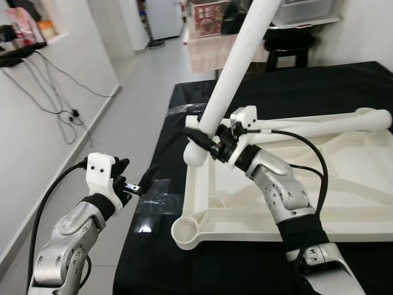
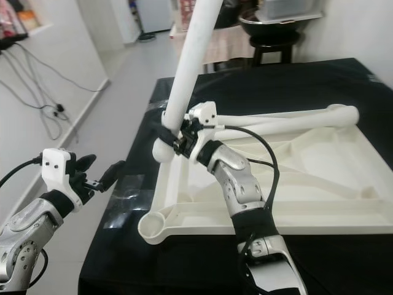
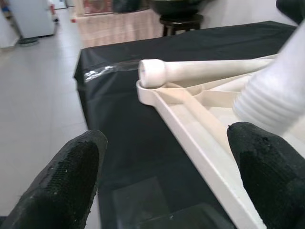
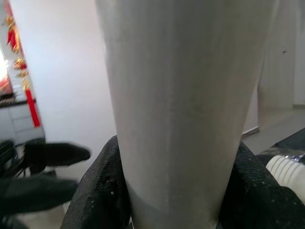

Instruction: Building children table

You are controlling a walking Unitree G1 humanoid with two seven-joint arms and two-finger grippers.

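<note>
The white children's tabletop [image 1: 245,230] lies upside down on the black-covered table [image 1: 319,80]. My right gripper [image 1: 212,138] is shut on a long white table leg [image 1: 236,61], low on its shaft. The leg tilts up and away, its threaded end [image 3: 276,95] hanging above the tabletop's left side. In the right wrist view the black fingers [image 4: 100,191] press both sides of the leg [image 4: 186,95]. A second white leg [image 1: 325,123] rests across the tabletop's far side. My left gripper [image 1: 138,184] hangs open beside the table's left edge, holding nothing.
A round socket [image 1: 184,230] is at the tabletop's near left corner. A clear tape patch [image 1: 153,203] shines on the cloth. Grey tiled floor [image 1: 132,104] runs along the left, with cables [image 1: 61,110] on the wall. A black stool [image 1: 288,46] stands behind the table.
</note>
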